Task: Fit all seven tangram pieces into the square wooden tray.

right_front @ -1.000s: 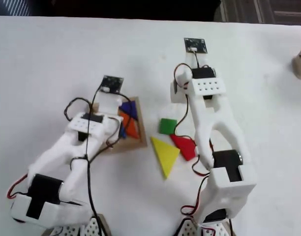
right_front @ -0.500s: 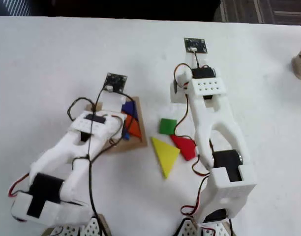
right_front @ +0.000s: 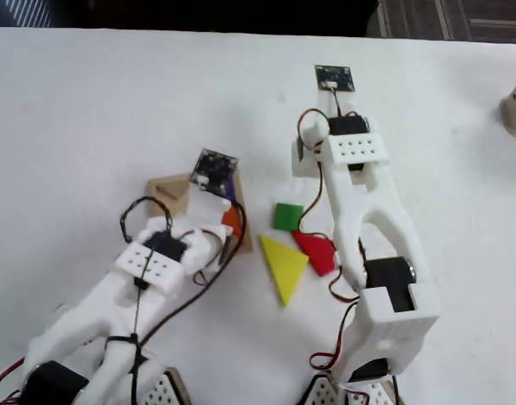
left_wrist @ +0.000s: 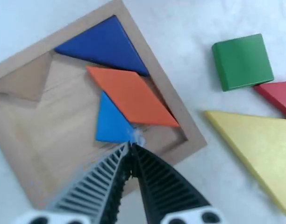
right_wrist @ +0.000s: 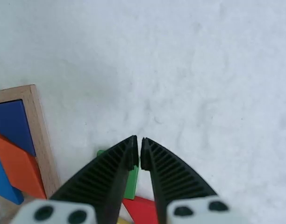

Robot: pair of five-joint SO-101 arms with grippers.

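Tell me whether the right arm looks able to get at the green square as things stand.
Probably yes. The green square lies uncovered on the table close by the right gripper. The gripper is shut and would have to open first, and the red piece lies close beside the square.

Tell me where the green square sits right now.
In the high view the green square lies on the table to the right of the tray, outside it, just beyond the red piece and the yellow triangle.
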